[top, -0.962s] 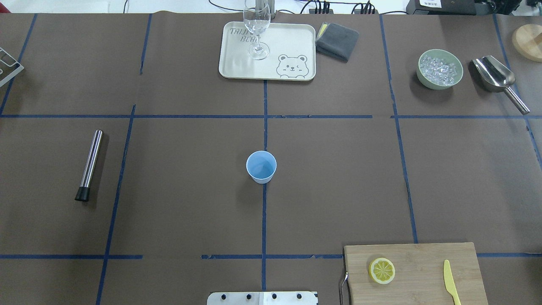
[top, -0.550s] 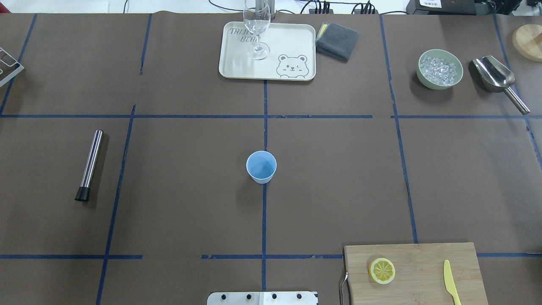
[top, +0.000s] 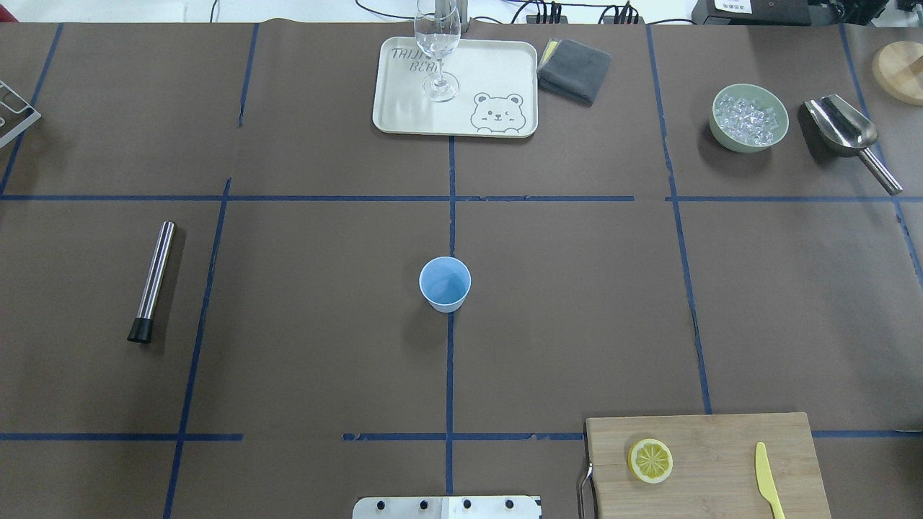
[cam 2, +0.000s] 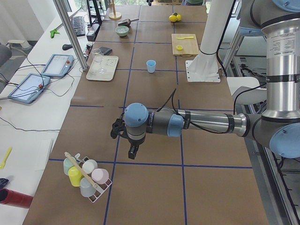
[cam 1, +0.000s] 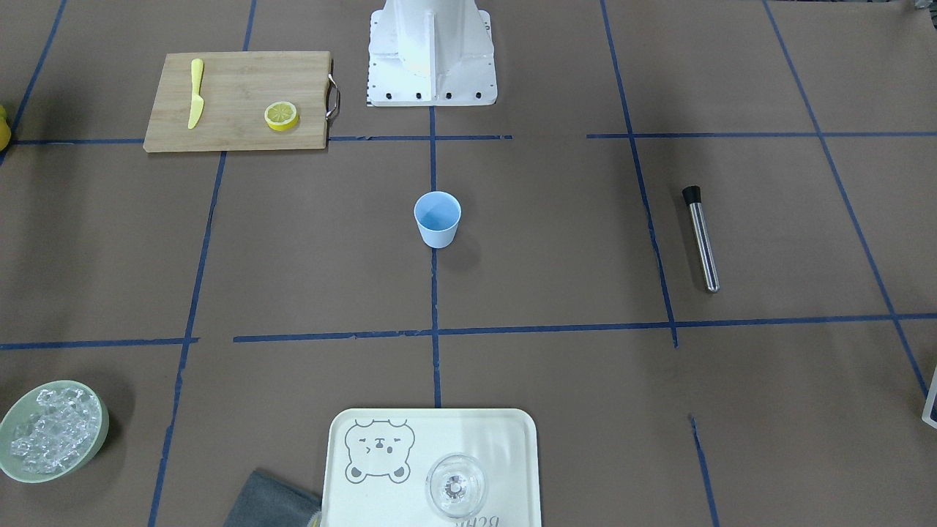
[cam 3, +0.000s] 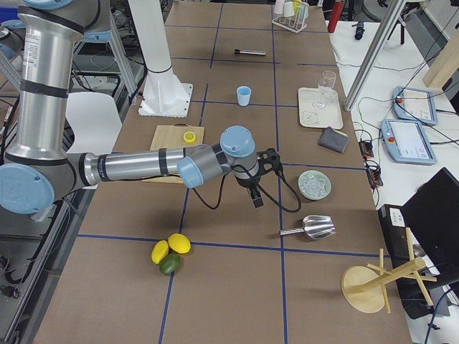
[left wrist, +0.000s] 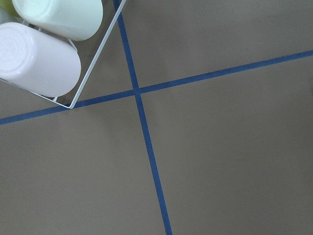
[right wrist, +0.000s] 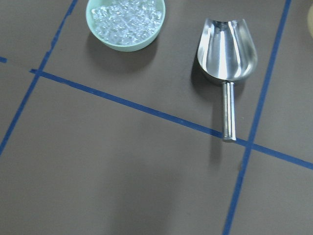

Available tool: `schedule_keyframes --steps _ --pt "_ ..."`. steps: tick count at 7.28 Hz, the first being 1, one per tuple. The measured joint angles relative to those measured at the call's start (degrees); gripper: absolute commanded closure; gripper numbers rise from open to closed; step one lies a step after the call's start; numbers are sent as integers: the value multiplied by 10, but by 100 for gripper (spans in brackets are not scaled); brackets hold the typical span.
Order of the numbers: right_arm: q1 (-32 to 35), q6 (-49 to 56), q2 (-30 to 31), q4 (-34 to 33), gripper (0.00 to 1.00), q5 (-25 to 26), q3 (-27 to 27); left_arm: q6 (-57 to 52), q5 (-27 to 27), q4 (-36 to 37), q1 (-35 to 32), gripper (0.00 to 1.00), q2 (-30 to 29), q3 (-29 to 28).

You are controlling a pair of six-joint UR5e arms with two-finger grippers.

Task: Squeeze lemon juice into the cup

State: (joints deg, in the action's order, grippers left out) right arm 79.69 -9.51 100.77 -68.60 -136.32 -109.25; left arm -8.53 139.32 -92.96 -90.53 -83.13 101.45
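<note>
We see nothing done: lemon (top: 650, 460) untouched lower right, cup (top: 445, 283) empty mid-frame. Whether the left end effector (cam 2: 132, 153) and right end effector (cam 3: 257, 200) are parted or closed, we cannot tell.

The yellow lemon slice (top: 650, 460) lies flat, well apart from the upright, empty light blue cup (top: 445, 284).
</note>
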Motion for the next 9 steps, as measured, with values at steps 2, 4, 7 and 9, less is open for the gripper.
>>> schedule_keyframes --steps 2,4,7,9 --pt "-73 -109 22 29 0 24 -64 0 1 0 0 0 0 10" --pt "-201 -263 40 33 0 109 -138 0 1 0 0 0 0 15" --pt "-435 -516 44 34 0 278 -218 1 2 -14 1 0 -1 19" --pt "-603 -642 44 30 0 440 -239 1 2 -21 1 0 -1 19"
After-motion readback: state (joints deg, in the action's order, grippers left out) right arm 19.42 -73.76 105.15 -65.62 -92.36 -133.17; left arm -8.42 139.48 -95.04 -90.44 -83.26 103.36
